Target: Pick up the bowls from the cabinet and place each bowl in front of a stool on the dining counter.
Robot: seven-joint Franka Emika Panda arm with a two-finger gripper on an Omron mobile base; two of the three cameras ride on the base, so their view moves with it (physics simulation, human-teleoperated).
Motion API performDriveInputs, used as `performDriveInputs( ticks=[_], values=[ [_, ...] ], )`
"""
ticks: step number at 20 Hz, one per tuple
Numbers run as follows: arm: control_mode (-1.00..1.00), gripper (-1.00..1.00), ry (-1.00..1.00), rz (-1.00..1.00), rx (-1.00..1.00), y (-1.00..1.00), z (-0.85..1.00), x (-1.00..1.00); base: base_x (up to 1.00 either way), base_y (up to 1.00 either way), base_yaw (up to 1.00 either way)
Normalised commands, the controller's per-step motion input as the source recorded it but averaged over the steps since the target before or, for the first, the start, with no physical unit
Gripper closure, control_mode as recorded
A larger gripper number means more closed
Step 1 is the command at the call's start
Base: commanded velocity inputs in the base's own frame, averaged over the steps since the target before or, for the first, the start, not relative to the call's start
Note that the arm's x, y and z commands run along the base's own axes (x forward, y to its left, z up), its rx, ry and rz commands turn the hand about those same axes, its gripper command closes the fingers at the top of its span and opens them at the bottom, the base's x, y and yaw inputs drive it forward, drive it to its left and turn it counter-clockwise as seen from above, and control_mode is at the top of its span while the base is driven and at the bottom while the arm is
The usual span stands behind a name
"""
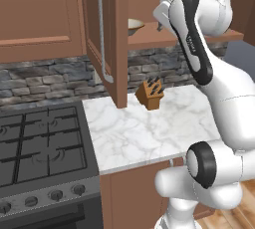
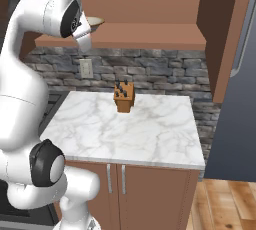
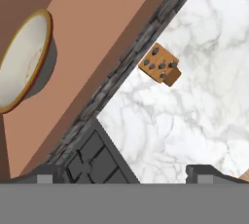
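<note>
Hand view: beige bowl (image 3: pixel 22 60) is seen at 9 o'clock on the cabinet (image 1: pixel 112 34) shelf, door swung open for access, fingers (image 3: pixel 200 173) spread wide, nothing held, presumably for the approach.

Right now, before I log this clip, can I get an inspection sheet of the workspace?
Surface: marble worktop, bare apart from one item.
Job's things: beige bowl on the shelf of the open cabinet; second bowl not seen.
Clutter: wooden knife block near the worktop's back edge.
Grippers: gripper open, holding nothing, raised near the shelf, apart from the bowl.
Cables: nothing seen.
Surroundings: gas stove, stone backsplash, wall outlet.
</note>
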Motion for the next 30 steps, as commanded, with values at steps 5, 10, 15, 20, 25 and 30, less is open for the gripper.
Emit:
performDriveInputs(
  ticks=[5, 10, 15, 20, 25, 30],
  values=[
    [-1.00, -1.00, -0.04, 0.00, 0.02, 0.19, -0.19, 0.70, 0.00, 0.00, 0.00],
    [-1.00, -1.00, -0.14, 0.00, 0.00, 0.26, 0.00, 0.53, 0.00, 0.00, 0.00],
    [-1.00, -1.00, -0.04, 0.00, 0.02, 0.18, 0.01, 0.62, 0.00, 0.00, 0.00],
    [-1.00, -1.00, 0.13, 0.00, 0.08, 0.06, 0.03, 0.70, 0.00, 0.00, 0.00],
    [-1.00, -1.00, 0.10, 0.01, 0.09, 0.00, 0.14, 0.56, 0.00, 0.00, 0.00],
    [-1.00, -1.00, 0.08, 0.00, 0.01, 0.02, 0.15, 0.47, 0.00, 0.00, 0.00]
  ],
)
